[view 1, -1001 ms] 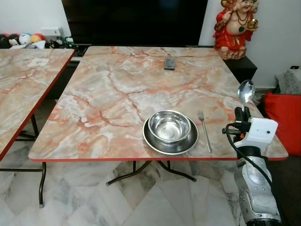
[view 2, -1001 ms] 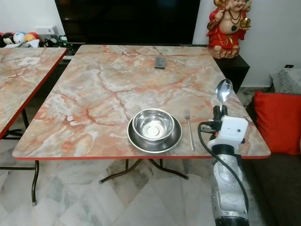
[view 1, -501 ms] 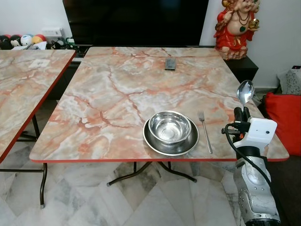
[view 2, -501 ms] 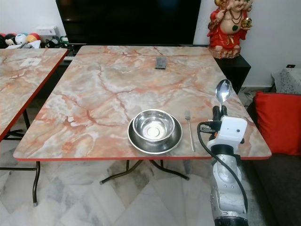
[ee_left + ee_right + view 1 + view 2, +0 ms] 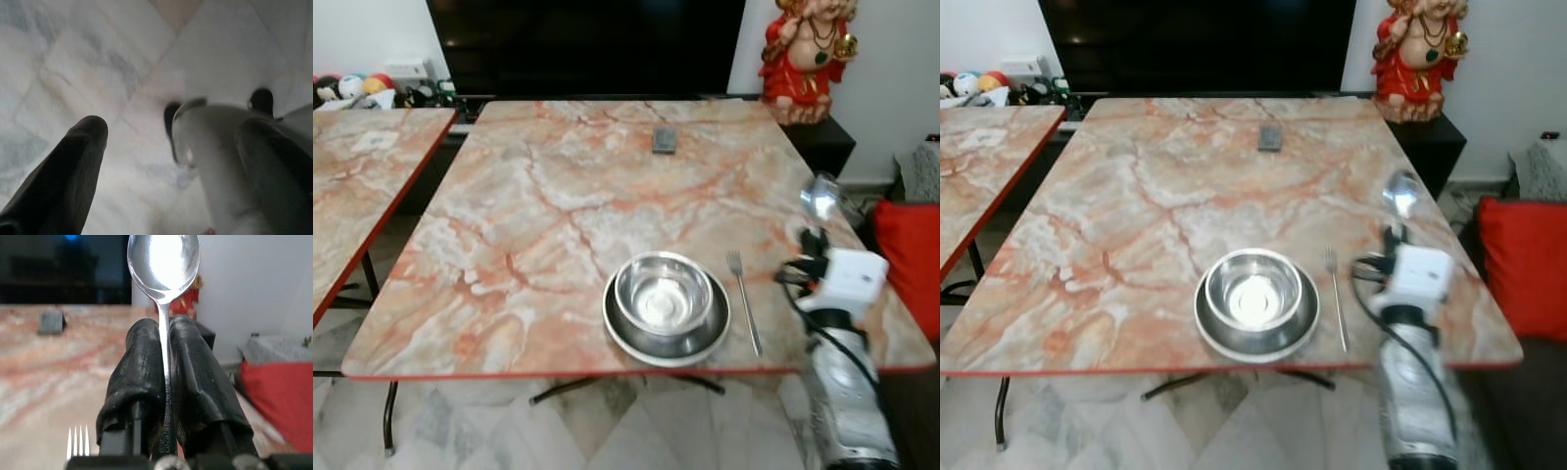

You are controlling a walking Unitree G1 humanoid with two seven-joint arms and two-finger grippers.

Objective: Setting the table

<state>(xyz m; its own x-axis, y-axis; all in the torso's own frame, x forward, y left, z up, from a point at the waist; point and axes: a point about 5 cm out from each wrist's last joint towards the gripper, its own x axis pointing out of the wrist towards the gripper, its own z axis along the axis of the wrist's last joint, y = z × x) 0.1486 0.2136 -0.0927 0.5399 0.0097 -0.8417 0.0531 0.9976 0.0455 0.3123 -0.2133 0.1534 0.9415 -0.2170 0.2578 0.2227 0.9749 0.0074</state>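
Your right gripper (image 5: pixel 166 382) has its two black fingers pressed together on the handle of a spoon (image 5: pixel 164 264), pinching it upright with the bowl on top; you hold it above the table's (image 5: pixel 538 196) right edge, near the front right corner. A steel bowl (image 5: pixel 663 294) sits in a plate (image 5: pixel 667 337) by the front edge; the fork (image 5: pixel 743 300) lies just beside the plate on its right. A small dark remote (image 5: pixel 664 140) lies near the far edge. Your left gripper (image 5: pixel 171 161) hangs over marble floor (image 5: pixel 63 54), fingers spread apart.
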